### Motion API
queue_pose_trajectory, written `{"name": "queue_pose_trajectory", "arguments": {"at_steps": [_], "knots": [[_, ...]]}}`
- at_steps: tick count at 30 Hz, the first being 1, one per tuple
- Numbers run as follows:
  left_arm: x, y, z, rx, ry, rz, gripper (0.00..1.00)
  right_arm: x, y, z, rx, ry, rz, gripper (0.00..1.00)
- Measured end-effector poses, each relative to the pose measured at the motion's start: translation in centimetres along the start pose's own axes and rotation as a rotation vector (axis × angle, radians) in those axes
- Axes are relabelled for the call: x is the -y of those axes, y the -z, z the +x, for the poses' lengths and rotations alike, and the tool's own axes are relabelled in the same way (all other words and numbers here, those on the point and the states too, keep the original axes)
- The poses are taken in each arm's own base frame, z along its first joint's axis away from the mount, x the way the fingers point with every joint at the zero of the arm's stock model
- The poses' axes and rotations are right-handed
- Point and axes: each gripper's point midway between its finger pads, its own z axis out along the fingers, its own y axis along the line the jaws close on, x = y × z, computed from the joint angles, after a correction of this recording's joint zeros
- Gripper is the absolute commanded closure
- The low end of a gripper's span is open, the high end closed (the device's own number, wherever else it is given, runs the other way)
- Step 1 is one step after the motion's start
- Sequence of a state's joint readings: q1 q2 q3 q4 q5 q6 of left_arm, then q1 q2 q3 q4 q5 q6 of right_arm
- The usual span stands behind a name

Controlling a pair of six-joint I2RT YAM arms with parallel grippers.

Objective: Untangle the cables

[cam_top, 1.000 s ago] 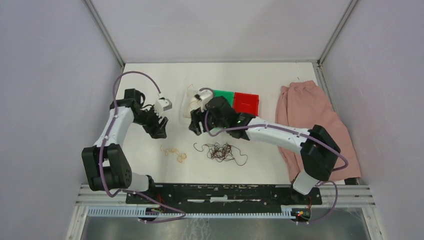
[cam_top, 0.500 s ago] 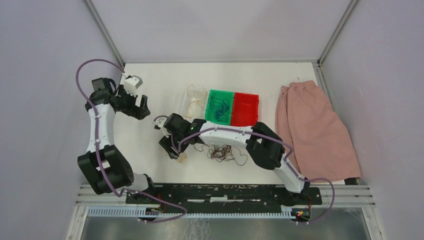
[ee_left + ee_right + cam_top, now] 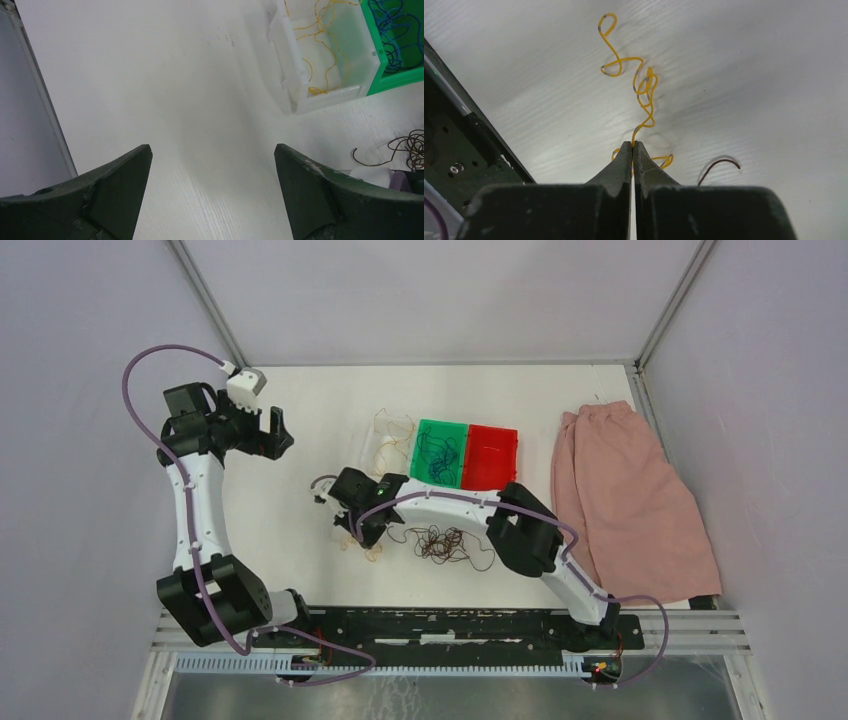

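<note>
The right arm's fingers are pinched together on a curly yellow cable lying on the white desk, just left of a brown cable tangle. The left arm's fingers hang spread wide apart over the desk's far left. To their right are a clear bin of yellow cables and a green bin of blue cables.

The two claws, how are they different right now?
The left claw gapes wide and holds nothing; the right claw is pinched shut on a curly yellow wire. The left claw hangs over the table near its far left corner; the right claw sits low mid-table beside the brown tangle. Both have dark, pointed fingers.
</note>
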State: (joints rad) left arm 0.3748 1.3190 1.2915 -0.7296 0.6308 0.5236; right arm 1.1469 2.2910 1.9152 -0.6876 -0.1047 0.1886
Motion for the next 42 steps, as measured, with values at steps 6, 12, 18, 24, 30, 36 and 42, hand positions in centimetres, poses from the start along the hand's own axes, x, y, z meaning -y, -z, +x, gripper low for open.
{"name": "queue_pose_trajectory", "arguments": {"at_steps": [6,12,18,24,30,36,42], "knots": [[0.1,0.2,-0.3,0.009,0.011,-0.005,0.01,1.4,3.4,-1.3,0.078,-0.059,-0.002,1.0],[0.3,0.7,-0.7,0.021,0.026,-0.016,0.01,4.9,10.3,-6.7,0.29,-0.157,-0.004,1.0],[-0.3,1.3,-1.3,0.026,0.016,-0.058,0.01,10.5,14.3,-9.1,0.412,-0.268,0.051,1.0],[-0.4,1.4,-1.3,0.023,0.024,-0.068,0.01,15.7,16.1,-9.9,0.464,-0.369,0.173,1.0],[-0.3,1.4,-1.4,0.025,0.045,-0.069,0.01,17.8,15.0,-10.9,0.489,-0.428,0.251,0.82],[-0.1,1.4,-1.4,0.029,0.062,-0.061,0.01,19.0,13.0,-10.2,0.461,-0.47,0.301,0.4],[0.6,1.3,-1.9,0.049,0.076,-0.021,0.01,18.6,14.8,-9.5,0.49,-0.454,0.312,0.3]]}}
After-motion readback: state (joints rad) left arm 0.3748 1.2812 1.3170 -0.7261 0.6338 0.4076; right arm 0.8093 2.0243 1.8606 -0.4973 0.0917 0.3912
